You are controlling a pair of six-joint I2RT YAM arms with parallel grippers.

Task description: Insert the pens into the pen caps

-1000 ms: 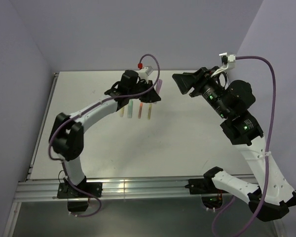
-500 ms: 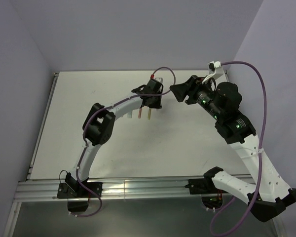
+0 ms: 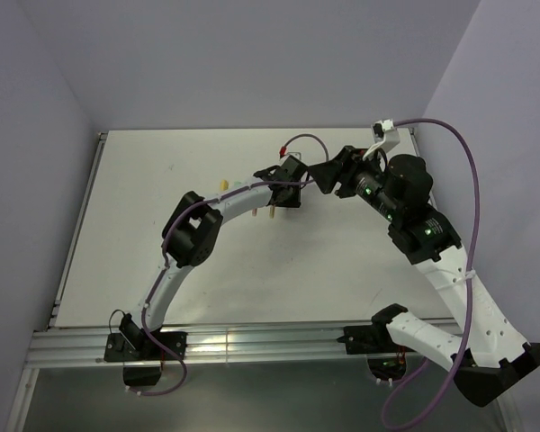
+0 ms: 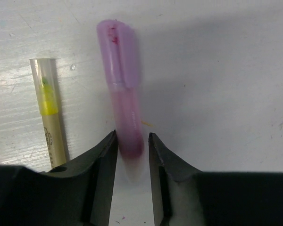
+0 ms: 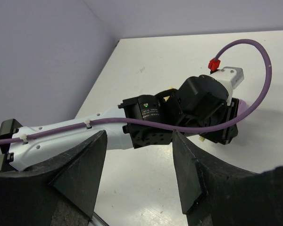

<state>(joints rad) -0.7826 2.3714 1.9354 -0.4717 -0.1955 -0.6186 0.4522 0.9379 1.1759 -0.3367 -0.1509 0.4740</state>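
Observation:
In the left wrist view a purple pen [image 4: 127, 122] lies on the white table with a purple pen cap [image 4: 119, 52] over its far end. My left gripper [image 4: 132, 146] straddles the pen's near end. Its jaws are slightly open: the left finger touches the pen and a thin gap shows at the right finger. A yellow pen [image 4: 49, 117] under a clear cap lies parallel just to the left. From above, the left gripper [image 3: 288, 191] sits low over the table. My right gripper [image 3: 326, 171] hovers open and empty high above it.
Two more pen ends, yellow [image 3: 272, 214] and pinkish [image 3: 254, 213], stick out from under the left arm, and a yellow piece [image 3: 223, 184] lies behind it. The right wrist view shows the left wrist [image 5: 198, 110] and its purple cable [image 5: 254, 56] close ahead. Walls stand behind and to the left.
The left arm moved down to the table, and its jaws loosened around the purple pen. The right gripper moved down.

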